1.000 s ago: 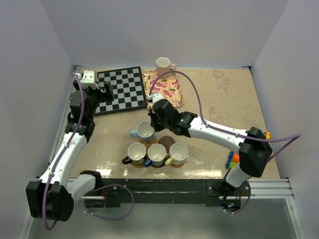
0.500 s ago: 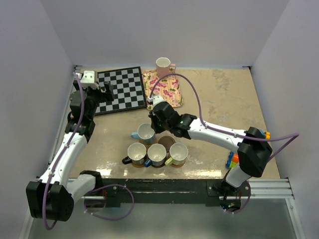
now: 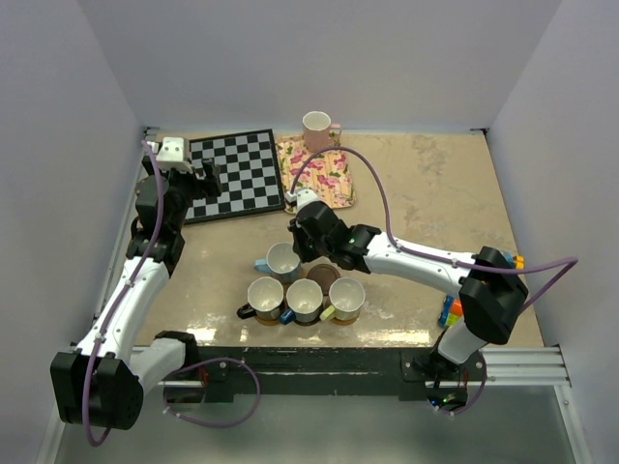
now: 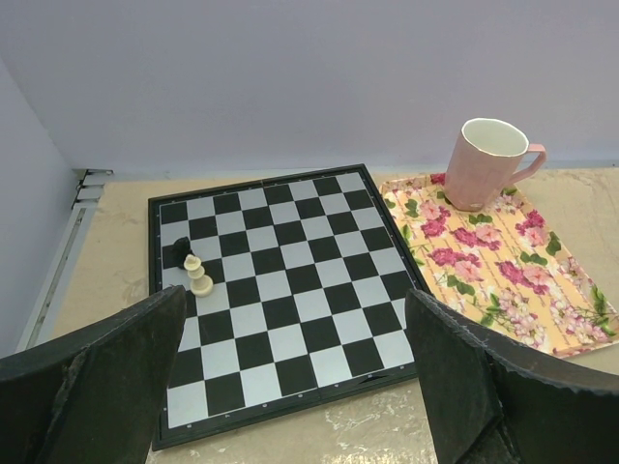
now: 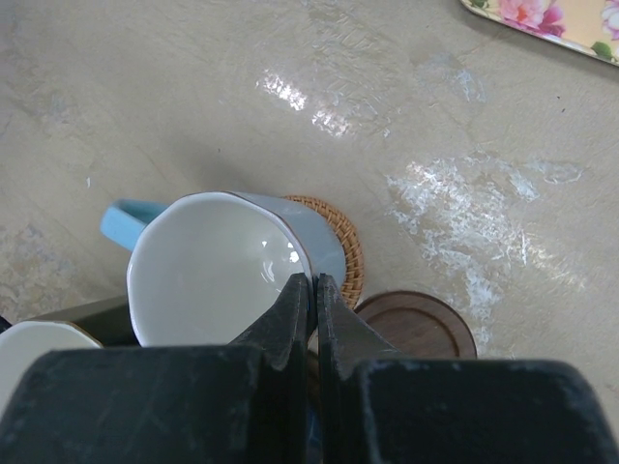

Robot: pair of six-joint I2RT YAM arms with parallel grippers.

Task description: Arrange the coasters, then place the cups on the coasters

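**A:** What have the right fingers (image 5: pixel 290 319) got?

**B:** They are pressed almost together, pinching the rim of the light blue cup (image 5: pixel 213 261), one inside the wall and one outside. A woven coaster (image 5: pixel 343 253), orange-brown, shows from under the cup just beyond the tips and to their right. I cannot tell whether the base already rests on it.

**A:** How should this step be finished?

**B:** I'd centre the base over that disc and set it flat. Then part the fingers only slightly and lift straight up, so the wall isn't dragged. The black cup (image 3: pixel 263 295) stands close on their left. A bare dark brown coaster (image 5: pixel 421 324) lies on the surface (image 5: pixel 193 87) just to their right.

**A:** And the left fingers (image 4: pixel 116 377)?

**B:** Spread wide, holding nothing, with the chessboard (image 4: pixel 290 290) ahead of them.

**A:** What's the count?

**B:** Five cups. There is the held one, then behind the fingers a row of the black, the dark blue cup (image 3: pixel 305 298) and the yellow-green cup (image 3: pixel 346 296). The pink cup (image 3: pixel 316 126) is far ahead on the floral tray (image 3: pixel 334 184). Two coasters are plain to see. Brown edges under the row suggest three more, though I can't be sure.
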